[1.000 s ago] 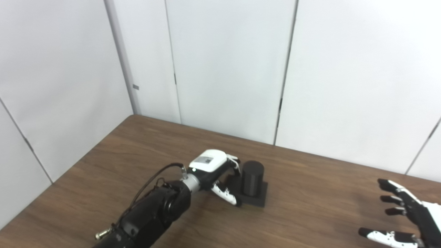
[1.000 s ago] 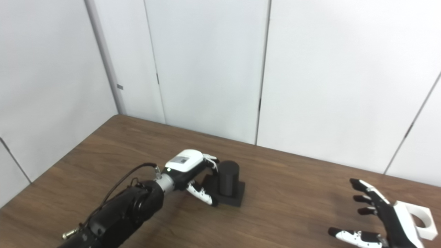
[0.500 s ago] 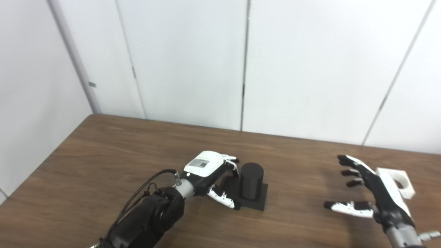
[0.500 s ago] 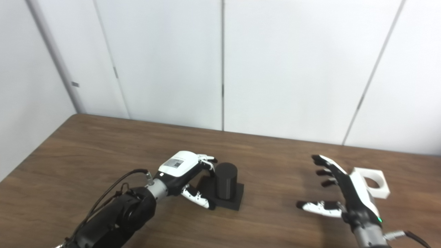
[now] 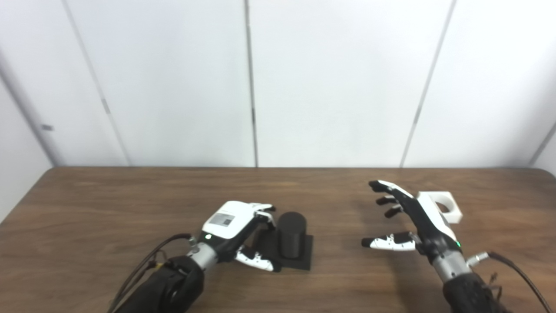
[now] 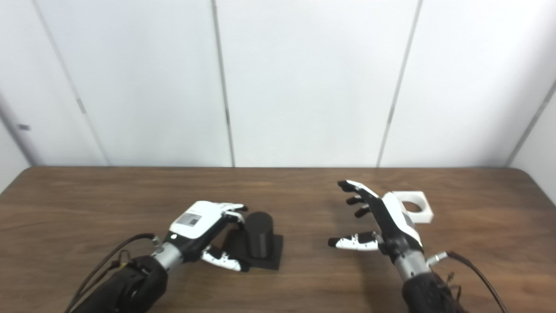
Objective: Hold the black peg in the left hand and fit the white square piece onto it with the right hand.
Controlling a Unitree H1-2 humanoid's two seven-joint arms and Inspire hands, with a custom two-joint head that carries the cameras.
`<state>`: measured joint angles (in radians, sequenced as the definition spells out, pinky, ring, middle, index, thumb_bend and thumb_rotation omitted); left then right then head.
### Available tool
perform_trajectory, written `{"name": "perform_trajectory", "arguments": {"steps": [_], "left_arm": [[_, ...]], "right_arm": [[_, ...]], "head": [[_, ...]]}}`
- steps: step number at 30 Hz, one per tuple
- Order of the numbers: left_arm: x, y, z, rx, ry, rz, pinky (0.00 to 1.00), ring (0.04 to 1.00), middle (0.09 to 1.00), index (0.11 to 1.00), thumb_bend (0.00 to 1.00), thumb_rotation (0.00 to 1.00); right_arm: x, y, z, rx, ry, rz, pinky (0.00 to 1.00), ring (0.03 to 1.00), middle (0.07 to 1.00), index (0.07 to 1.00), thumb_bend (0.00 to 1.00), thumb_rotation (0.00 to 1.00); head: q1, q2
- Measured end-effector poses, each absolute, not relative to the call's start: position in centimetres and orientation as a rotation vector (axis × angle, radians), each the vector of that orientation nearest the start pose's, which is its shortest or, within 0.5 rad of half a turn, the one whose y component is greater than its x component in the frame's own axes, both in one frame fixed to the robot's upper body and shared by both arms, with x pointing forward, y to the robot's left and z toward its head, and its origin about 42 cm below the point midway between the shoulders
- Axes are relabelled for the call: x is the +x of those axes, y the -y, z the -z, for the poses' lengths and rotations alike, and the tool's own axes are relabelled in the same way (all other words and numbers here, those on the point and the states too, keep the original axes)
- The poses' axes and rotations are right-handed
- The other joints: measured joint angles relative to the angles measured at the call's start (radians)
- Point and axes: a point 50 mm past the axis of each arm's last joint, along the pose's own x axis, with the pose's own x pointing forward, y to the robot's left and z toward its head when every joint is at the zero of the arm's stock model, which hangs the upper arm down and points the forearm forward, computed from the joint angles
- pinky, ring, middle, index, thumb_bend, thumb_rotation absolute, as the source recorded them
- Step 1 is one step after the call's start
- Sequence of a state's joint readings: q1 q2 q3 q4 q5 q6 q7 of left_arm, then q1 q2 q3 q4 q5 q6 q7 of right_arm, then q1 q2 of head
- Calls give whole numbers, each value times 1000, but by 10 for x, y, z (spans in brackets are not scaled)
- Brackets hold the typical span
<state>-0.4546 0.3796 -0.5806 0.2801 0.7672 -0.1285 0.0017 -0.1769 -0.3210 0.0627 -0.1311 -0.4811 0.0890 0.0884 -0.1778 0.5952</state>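
Your left hand (image 5: 232,221) lies low on the brown wood-grain table (image 5: 108,208), fingers apart and curved toward the black cylindrical peg on its flat square black base (image 5: 292,239); the peg stands upright just right of that hand's fingertips, the thumb reaches along the base's near edge, and you cannot tell from either view whether any finger touches it. Your right hand (image 6: 382,224) is raised well apart to the right of the peg, fingers spread, thumb pointing left, empty. The white square plastic piece with a round hole (image 6: 412,205) rests flat on the table just behind and right of your right hand, partly hidden by it.
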Motion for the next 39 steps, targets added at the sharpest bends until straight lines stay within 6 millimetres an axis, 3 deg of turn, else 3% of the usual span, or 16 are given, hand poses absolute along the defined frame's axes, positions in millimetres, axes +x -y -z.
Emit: {"name": "perform_trajectory", "arguments": {"steps": [3,8,15,19,26,39], "left_arm": [[390,-184,-135,1298,386,573,845,875,877,493,523,74],[391,-187,-135,1306,390,577,834,868,869,493,523,70],[388,-195,-133,1300,408,580,805,851,859,492,524,67],[388,-199,-131,1293,414,581,789,838,851,492,524,66],[386,-202,-130,1288,413,578,780,836,846,492,524,64],[385,-206,-129,1273,413,584,782,836,845,492,524,62]], "right_arm": [[339,288,-208,-917,188,-97,738,836,857,754,768,42],[351,306,-238,-1143,129,-116,733,840,890,817,832,85],[368,329,-272,-1463,-24,-86,744,893,927,803,835,119],[381,335,-292,-1543,-69,-58,756,903,927,805,869,92],[404,338,-283,-1620,-236,-129,889,974,971,870,885,123],[442,354,-268,-1692,-393,-143,862,942,949,868,951,126]], "head": [[-43,-11],[-150,-43],[-241,-83],[-273,-100],[-310,-117],[-309,-117]]}}
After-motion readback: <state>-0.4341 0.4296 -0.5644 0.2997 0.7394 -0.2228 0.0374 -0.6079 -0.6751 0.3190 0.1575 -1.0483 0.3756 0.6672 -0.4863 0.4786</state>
